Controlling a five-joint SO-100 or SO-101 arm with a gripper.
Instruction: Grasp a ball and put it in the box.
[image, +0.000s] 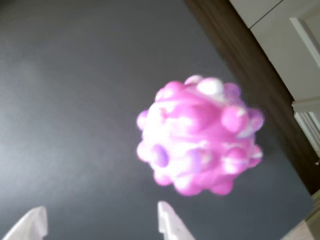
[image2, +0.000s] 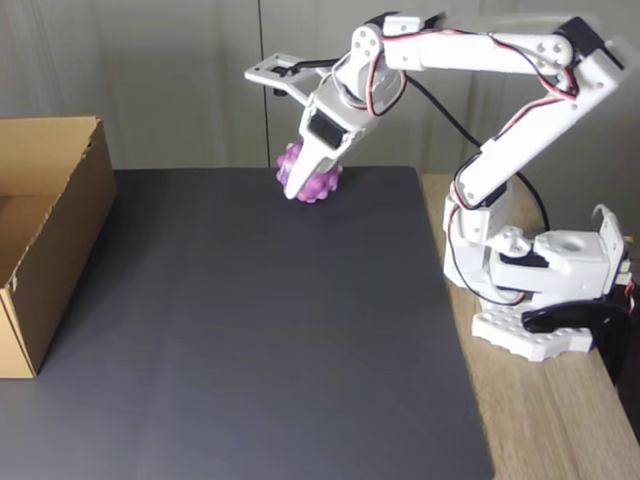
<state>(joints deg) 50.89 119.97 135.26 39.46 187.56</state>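
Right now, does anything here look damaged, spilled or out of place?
Nothing looks damaged or spilled. The ball lies at the far edge of the dark mat, not yet in the box at the left of the fixed view. In the wrist view, the open end effector is off-centre from the ball.

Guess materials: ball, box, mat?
Ball: likely soft silicone or rubber, glossy; rounded bumps with marbled pink, purple and white.
Box: corrugated cardboard, matte brown; rough, slightly torn top edge.
Mat: dark grey, matte, thin sheet; rubber, plastic or fabric, cannot tell which.
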